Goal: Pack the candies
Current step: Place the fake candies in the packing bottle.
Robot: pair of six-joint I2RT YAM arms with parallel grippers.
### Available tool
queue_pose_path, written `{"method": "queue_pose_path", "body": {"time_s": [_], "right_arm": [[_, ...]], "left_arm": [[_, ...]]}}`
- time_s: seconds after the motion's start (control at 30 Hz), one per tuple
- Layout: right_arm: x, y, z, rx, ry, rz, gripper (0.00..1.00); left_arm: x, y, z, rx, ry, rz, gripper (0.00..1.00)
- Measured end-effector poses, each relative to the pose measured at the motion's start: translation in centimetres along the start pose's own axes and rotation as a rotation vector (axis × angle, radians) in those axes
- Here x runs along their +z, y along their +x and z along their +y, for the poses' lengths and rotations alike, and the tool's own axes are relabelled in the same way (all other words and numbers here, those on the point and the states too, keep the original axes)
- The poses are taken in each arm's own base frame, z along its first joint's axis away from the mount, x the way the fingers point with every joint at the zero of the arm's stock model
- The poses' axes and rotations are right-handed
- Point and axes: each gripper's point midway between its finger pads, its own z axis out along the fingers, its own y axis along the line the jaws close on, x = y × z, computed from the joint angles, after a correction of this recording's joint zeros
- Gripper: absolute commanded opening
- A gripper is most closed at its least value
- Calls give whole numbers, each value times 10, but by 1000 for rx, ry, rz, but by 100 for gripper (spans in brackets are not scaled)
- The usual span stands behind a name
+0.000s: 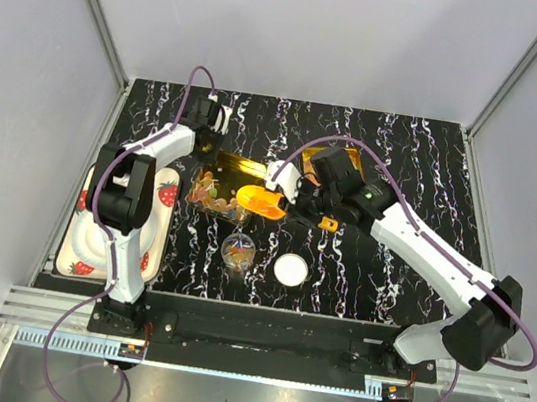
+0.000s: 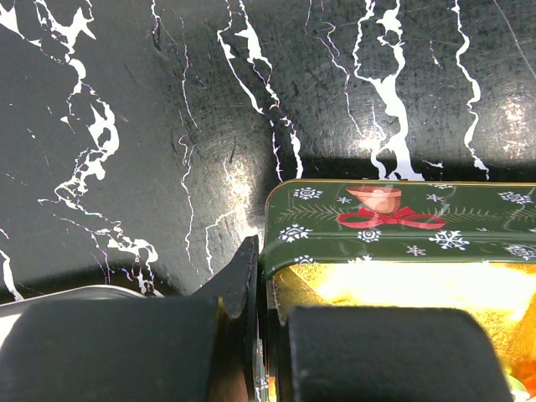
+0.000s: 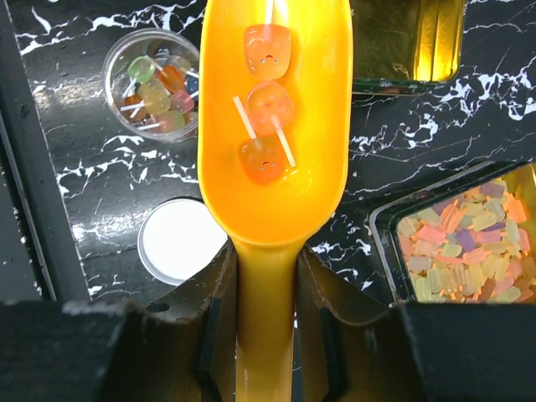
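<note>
My right gripper (image 3: pixel 266 285) is shut on the handle of a yellow-orange scoop (image 3: pixel 272 167), seen mid-table in the top view (image 1: pixel 259 200). Three candies (image 3: pixel 266 105) lie in its bowl. My left gripper (image 2: pixel 261 280) is shut on the rim of a green Christmas tin (image 2: pixel 394 222) with a gold inside. In the top view this tin (image 1: pixel 218 185) holds multicoloured candies, just left of the scoop's tip. A clear cup (image 3: pixel 155 79) holds several candies. A second tin (image 3: pixel 469 243) at the right holds pastel candies.
A white round lid (image 3: pixel 180 239) lies beside the cup; both sit in front of the scoop in the top view, cup (image 1: pixel 238 250) and lid (image 1: pixel 290 269). A strawberry-print tray (image 1: pixel 82 234) lies at the table's left edge under the left arm.
</note>
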Motion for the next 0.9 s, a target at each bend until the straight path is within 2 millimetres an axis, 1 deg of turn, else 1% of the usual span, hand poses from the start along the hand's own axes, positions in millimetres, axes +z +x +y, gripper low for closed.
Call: {"method": "queue_pose_path", "body": {"time_s": [0.13,0.3,0.53,0.67,0.9], "right_arm": [[-6,6,7,-3,-11,11,0],[-10,17,15,-1,-30,40,0],[-14,26,23,-23,-48,75,0],[-11,32,36,-66,-66,116,0],[-7,33,57,-172,-81,172,0]], "left_arm": [[0,0,0,0,0,0,0],[0,0,0,0,0,0,0],[0,0,0,0,0,0,0],[0,0,0,0,0,0,0],[0,0,0,0,0,0,0]]}}
